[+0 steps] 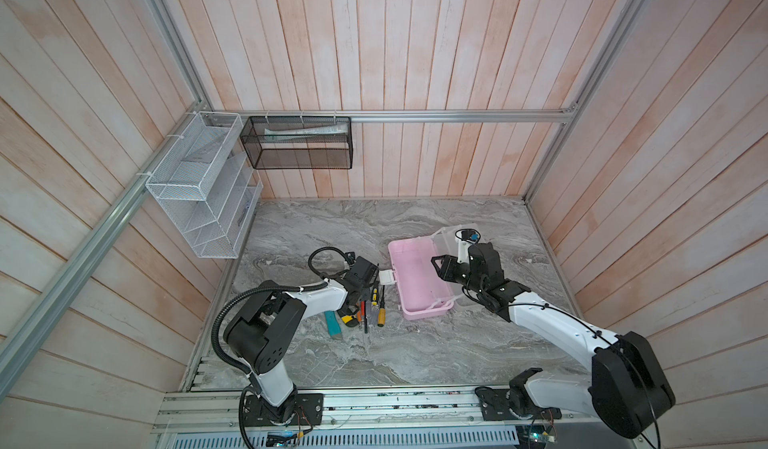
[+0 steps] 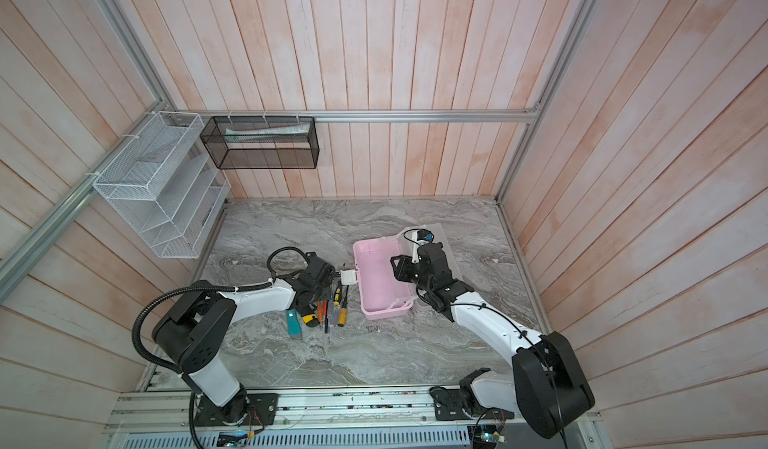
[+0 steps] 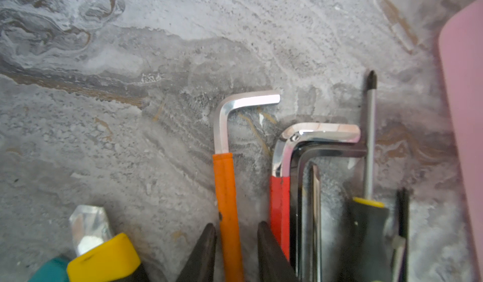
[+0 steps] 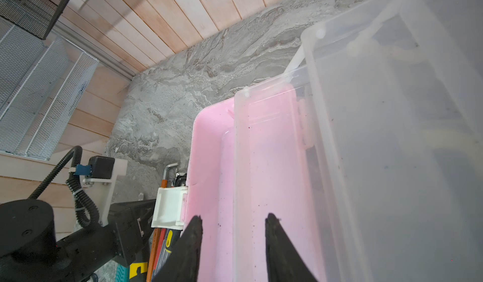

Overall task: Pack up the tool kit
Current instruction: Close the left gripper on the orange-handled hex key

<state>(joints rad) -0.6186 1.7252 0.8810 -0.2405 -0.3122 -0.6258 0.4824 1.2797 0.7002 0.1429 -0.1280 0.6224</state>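
The left hand [image 3: 236, 223] hangs partly open astride the orange-sleeved hex key [image 3: 226, 184], gripping nothing, the key's long axis running near to far on the table [image 1: 415, 355] just left of the open pink case [image 1: 411, 280], over which the right hand [image 4: 234, 215] hovers, jaws apart and empty

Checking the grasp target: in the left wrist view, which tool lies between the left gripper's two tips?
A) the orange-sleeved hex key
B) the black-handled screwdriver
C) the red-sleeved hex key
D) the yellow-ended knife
A: the orange-sleeved hex key runs up between the two dark tips of the left gripper, while the red-sleeved hex key lies just outside them.
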